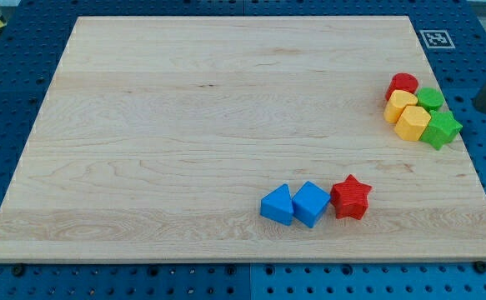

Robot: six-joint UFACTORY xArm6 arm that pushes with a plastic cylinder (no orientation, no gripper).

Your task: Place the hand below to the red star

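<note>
A red star (350, 197) lies on the wooden board (184, 125) near the view's bottom, right of centre. A blue cube (311, 203) touches its left side, and a blue triangular block (278, 205) sits left of that. My rod shows as a dark shape at the view's right edge, with my tip (485, 109) off the board, far up and to the right of the red star.
A cluster sits at the board's right edge: a red cylinder (403, 84), a green block (430, 98), a yellow block (400, 105), a yellow hexagon (413, 122) and a green star (441, 129). A printed marker (435, 38) lies at the top right corner.
</note>
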